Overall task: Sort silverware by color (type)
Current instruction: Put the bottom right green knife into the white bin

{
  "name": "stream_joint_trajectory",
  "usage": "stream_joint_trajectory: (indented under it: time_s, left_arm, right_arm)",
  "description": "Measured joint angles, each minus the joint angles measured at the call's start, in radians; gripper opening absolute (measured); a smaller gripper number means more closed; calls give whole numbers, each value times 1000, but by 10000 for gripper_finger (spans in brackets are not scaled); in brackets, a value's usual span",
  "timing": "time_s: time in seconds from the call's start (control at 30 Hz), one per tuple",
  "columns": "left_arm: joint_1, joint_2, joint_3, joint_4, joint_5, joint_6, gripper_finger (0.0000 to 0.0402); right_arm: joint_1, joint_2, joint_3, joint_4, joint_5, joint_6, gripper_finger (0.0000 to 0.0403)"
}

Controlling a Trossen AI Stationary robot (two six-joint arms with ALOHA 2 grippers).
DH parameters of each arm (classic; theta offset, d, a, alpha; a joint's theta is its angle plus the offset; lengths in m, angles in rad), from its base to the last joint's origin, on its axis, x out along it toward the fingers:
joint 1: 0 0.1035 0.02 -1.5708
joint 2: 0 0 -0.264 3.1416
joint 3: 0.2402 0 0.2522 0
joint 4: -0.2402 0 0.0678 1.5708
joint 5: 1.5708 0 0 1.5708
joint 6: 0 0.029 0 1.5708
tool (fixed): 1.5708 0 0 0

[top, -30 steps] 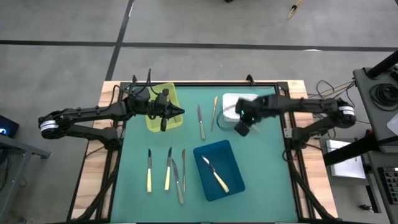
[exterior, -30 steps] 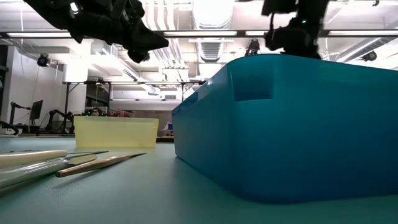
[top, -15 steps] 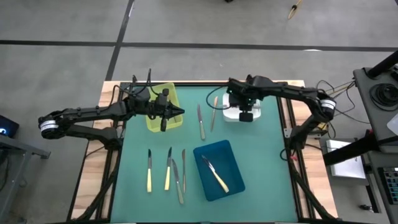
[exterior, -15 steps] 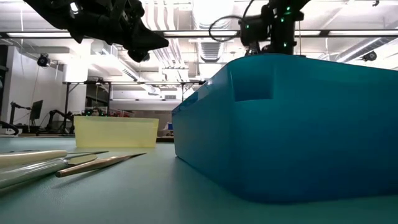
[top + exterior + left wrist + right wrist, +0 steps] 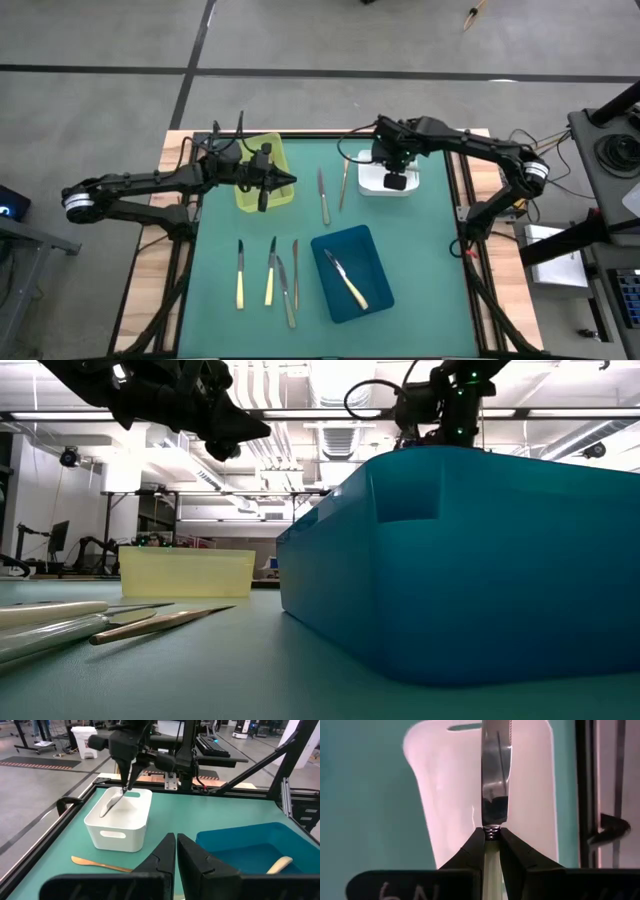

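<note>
My right gripper (image 5: 397, 181) hovers over the white tray (image 5: 370, 170), shut on a knife (image 5: 111, 805) with a silver blade and a cream handle. My left gripper (image 5: 288, 181) is shut and holds nothing; it hangs at the yellow tray's (image 5: 250, 190) right edge. Another cream-handled knife (image 5: 348, 282) lies in the blue tray (image 5: 372, 250). Several knives (image 5: 268, 275) lie flat on the green mat near the left front. A silver knife (image 5: 323, 196) and a gold utensil (image 5: 344, 183) lie between the yellow and white trays. My right gripper pinches the knife between its two fingers at the collar (image 5: 490, 833), where the cream handle meets the blade. The knife lies along the fingers, with the handle (image 5: 490, 862) running back between them. The blade (image 5: 112, 802) slants down from the fingers into the white tray (image 5: 120, 832).
The blue tray (image 5: 460, 560) stands near the table's front centre and fills much of the low view. The raised black frame rail (image 5: 75, 802) runs round the mat. Bare mat lies to the right of the blue tray and in front of the white tray.
My right gripper has carried the knife from just in front of the white tray toward the far edge, and it now stands over the tray. The arm has swung round and turned as it went. The left arm has kept still.
</note>
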Motion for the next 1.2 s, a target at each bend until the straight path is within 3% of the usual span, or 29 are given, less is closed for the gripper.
stream_joint_trajectory:
  time_s: [0.67, 0.9, 1.2]
  left_arm:
    - [0, 0, 0, -18, 0, -20, 0]
    - [0, 0, 0, -17, 0, -20, 0]
    - [0, 0, 0, -17, 0, -20, 0]
  right_arm:
    - [-9, -21, -213, 149, 84, 72, 34]
    - [-9, -21, -210, 156, 93, 83, 94]
    - [-9, -22, -156, 162, 93, 83, 95]
